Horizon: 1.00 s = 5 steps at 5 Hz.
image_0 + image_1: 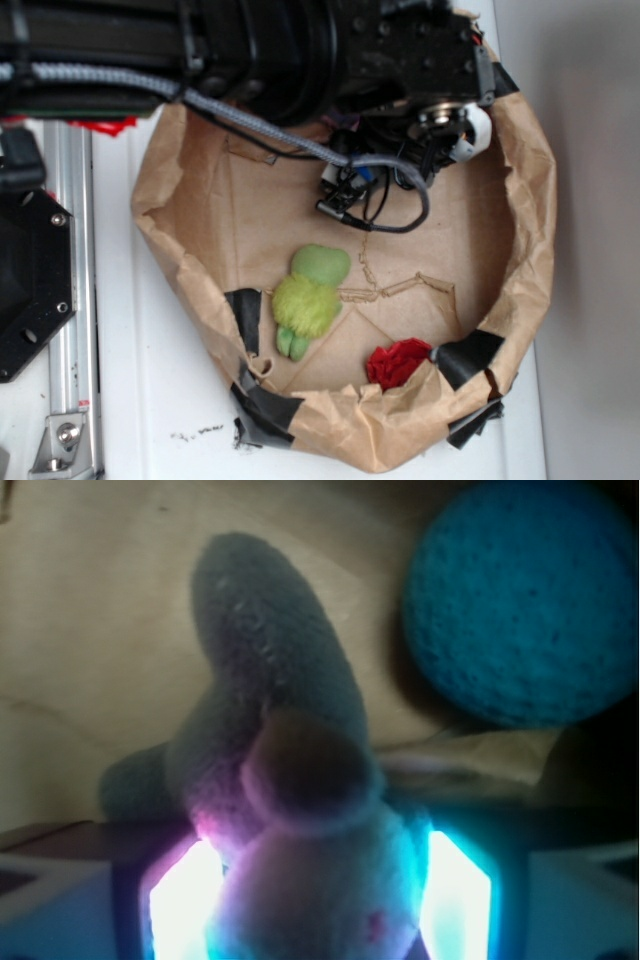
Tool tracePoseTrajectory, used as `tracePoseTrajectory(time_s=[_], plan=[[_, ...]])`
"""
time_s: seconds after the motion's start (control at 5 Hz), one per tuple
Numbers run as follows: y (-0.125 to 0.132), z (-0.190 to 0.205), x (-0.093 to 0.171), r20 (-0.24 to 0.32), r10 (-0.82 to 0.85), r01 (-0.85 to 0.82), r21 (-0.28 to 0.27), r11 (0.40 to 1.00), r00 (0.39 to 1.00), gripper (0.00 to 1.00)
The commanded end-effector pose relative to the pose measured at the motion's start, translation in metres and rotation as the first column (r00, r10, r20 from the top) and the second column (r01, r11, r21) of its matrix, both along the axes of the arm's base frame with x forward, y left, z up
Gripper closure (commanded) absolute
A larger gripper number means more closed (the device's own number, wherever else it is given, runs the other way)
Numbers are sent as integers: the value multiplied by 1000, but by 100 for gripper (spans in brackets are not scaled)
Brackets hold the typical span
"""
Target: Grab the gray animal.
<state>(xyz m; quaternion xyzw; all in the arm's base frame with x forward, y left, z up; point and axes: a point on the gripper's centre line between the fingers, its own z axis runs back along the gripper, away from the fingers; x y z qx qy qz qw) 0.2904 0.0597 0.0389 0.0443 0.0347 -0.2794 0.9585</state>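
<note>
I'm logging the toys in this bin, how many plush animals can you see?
2. The fuzzy green plush toy lies on the bin floor near the front. The gray animal sits between the tool's lit pads in the wrist view. The arm may hide others.

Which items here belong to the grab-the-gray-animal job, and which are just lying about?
Job:
- gray animal, between the glowing fingers
- hand

Lying about:
- green plush toy
- red crumpled item
- blue ball
- brown paper bin
</note>
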Motion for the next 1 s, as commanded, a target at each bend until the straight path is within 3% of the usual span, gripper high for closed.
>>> tracePoseTrajectory(time_s=[0.0,0.2,0.4,0.6,0.8], plan=[[-50,115,-13,5,269,-269,51,962,963,100],[-67,161,-16,8,468,-466,-66,882,884,100],[-65,176,-23,-57,668,-665,-192,722,742,100],[-59,177,-26,36,773,-736,-279,616,633,100],[-56,172,-22,55,770,-734,-269,624,635,100]])
